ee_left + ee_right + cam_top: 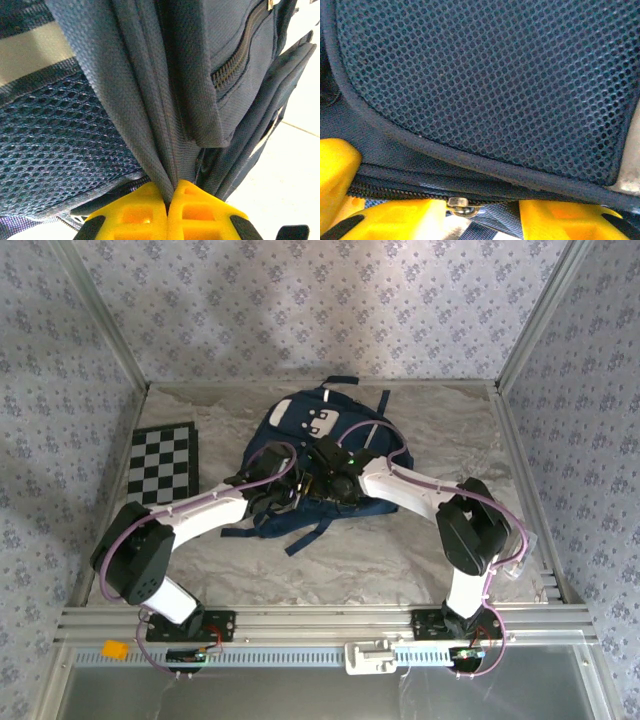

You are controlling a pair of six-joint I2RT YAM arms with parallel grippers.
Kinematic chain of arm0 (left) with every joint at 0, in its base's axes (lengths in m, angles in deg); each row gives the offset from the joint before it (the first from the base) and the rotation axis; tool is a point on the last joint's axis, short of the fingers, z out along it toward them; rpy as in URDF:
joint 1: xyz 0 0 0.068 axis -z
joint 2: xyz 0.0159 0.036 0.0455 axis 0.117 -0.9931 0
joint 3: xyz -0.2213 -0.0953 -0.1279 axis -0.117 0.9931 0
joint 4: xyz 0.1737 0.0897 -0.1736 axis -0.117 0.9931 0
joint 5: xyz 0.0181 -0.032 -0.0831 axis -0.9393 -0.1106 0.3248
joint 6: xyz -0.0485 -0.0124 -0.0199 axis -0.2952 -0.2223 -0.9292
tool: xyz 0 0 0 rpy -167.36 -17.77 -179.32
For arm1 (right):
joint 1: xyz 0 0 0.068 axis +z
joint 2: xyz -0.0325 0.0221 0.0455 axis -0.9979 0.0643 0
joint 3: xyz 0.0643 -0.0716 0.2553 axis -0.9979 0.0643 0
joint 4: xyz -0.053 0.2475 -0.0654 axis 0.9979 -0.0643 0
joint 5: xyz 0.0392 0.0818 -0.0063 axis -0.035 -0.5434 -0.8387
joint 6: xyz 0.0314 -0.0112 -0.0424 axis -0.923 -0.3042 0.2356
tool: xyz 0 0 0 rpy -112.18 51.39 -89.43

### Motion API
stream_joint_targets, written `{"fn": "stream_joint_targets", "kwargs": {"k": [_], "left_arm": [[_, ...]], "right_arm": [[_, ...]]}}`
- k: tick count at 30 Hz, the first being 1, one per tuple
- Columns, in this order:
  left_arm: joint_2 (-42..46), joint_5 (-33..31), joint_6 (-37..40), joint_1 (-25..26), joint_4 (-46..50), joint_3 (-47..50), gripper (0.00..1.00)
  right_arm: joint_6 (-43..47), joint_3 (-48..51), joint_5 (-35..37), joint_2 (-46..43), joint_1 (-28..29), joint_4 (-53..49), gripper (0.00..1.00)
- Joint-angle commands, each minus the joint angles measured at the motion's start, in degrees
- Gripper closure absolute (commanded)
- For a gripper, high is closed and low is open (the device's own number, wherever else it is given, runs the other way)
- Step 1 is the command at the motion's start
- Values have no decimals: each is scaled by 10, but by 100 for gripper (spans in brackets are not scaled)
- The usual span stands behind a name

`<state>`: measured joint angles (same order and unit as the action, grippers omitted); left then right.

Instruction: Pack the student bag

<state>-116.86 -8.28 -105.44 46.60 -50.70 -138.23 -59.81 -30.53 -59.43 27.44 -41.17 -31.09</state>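
Note:
The student bag [305, 425], navy with a white-flapped front pocket, lies at the middle back of the table, its dark straps trailing toward the arms. Both arms reach into its near edge. My left gripper [283, 492] [169, 199] is shut, its yellow fingers pinching a fold of the bag's navy fabric [165, 150] beside a mesh panel. My right gripper [327, 483] [482, 214] presses up against the bag's mesh back panel [485, 75]. Its yellow fingers stand partly apart, with a metal zipper slider [459, 205] and dark webbing [495, 222] in the gap and nothing visibly clamped.
A folded black-and-white chessboard [163, 462] lies at the left side of the table. Metal frame rails [300, 625] run along the near edge behind the arm bases. Patterned walls close in the back and both sides.

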Motion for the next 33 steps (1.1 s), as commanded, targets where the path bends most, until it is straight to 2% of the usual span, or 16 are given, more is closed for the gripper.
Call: {"fn": "stream_joint_targets", "kwargs": {"k": [1,4,9,12,18,23,28,33], "left_arm": [[45,4,-18,6,-18,5,100],[49,3,-15,3,-23,11,100],[52,-1,-3,3,-12,3,100],[55,-3,-4,3,-11,4,100],[55,-7,0,3,0,3,100],[54,-11,-3,5,-1,6,100],[54,-17,0,10,2,0,100],[50,-14,5,10,11,-6,100]], "right_arm": [[-14,20,70,-34,-14,-28,65],[13,46,41,-56,-26,-19,68],[81,28,4,-30,-26,-7,71],[97,6,20,-23,-17,-15,78],[92,-6,51,-32,-11,-79,78],[75,15,58,-41,-27,-69,81],[102,6,26,-13,-16,-4,78],[108,-28,51,6,-16,-45,80]]}}
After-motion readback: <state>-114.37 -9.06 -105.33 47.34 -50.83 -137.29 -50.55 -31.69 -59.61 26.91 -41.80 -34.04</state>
